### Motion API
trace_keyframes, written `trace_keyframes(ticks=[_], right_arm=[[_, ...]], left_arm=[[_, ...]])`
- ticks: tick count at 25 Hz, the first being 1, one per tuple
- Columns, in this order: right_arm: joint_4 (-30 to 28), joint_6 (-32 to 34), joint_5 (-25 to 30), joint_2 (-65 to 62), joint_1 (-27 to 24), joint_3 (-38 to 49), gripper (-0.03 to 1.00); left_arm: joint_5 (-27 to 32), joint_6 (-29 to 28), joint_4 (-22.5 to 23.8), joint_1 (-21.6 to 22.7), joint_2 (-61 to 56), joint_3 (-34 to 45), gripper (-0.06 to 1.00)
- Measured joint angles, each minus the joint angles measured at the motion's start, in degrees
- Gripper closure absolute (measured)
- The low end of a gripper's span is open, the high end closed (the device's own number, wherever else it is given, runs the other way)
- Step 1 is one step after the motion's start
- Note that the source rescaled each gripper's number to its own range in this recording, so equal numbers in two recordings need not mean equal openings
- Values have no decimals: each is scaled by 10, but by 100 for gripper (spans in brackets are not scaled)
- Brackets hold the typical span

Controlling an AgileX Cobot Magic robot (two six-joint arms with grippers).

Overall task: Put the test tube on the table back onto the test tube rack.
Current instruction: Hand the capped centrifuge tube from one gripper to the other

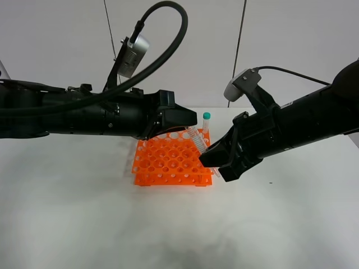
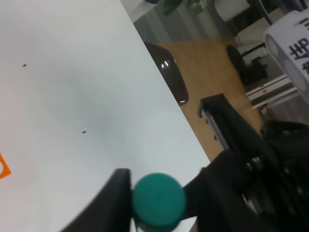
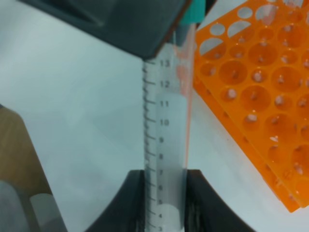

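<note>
Test tube: clear plastic, light, stiff, smooth, so I judge it slippery. Held tilted off the surface, beside the rack. Right fingers pinch its lower barrel; left fingers look pressed onto the teal cap. Best hold: mid-barrel. Just beyond the left fingers a second capped tube stands in the rack, crowding nearby holes.

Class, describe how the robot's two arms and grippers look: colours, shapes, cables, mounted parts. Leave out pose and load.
The left arm and right arm are thick matte-black tubes. A silver-grey left camera and right camera sit on black brackets. A thick black cable loops over the left arm; a thin cable leaves the right camera. The left gripper and right gripper have black, tapered fingers.
</note>
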Motion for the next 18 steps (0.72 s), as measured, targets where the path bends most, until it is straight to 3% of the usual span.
trace_keyframes(ticks=[10, 11, 14, 16, 18], right_arm=[[1, 2, -1, 0, 0, 0, 92], [1, 2, -2, 0, 0, 0, 82], [4, 2, -9, 0, 0, 0, 24], [4, 3, -9, 0, 0, 0, 7], [3, 18, -1, -2, 0, 0, 0]], left_arm=[[3, 1, -2, 0, 3, 0, 94], [5, 1, -2, 0, 3, 0, 94], [9, 1, -2, 0, 3, 0, 94], [9, 1, -2, 0, 3, 0, 94], [9, 1, -2, 0, 3, 0, 94]])
